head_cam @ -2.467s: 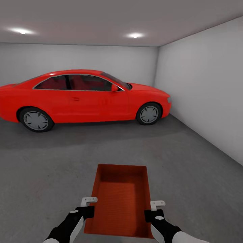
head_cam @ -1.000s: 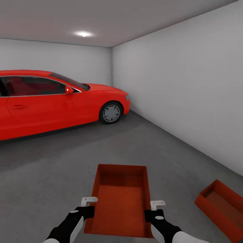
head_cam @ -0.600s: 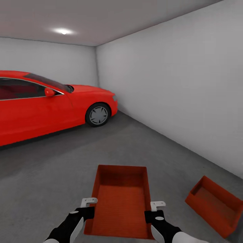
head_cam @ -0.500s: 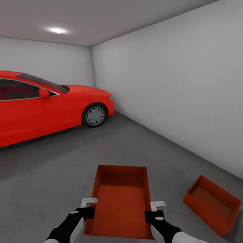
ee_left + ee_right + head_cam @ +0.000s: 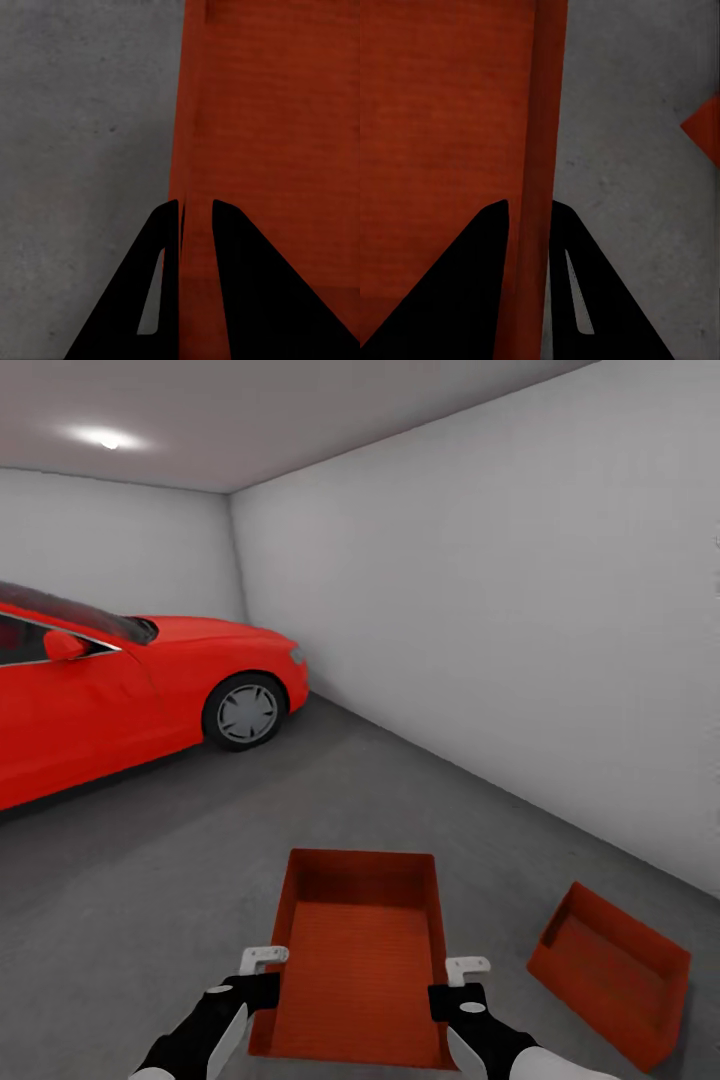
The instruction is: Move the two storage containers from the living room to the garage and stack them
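Container — long axis pointing away — clamped at both side walls by each pincer.

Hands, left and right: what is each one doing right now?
Left hand: closed on the left wall of the carried orange-red rectangular storage container.
Right hand: closed on that container's right wall.

A red car stands at the left — near it, plain grey-white walls and a ceiling light.
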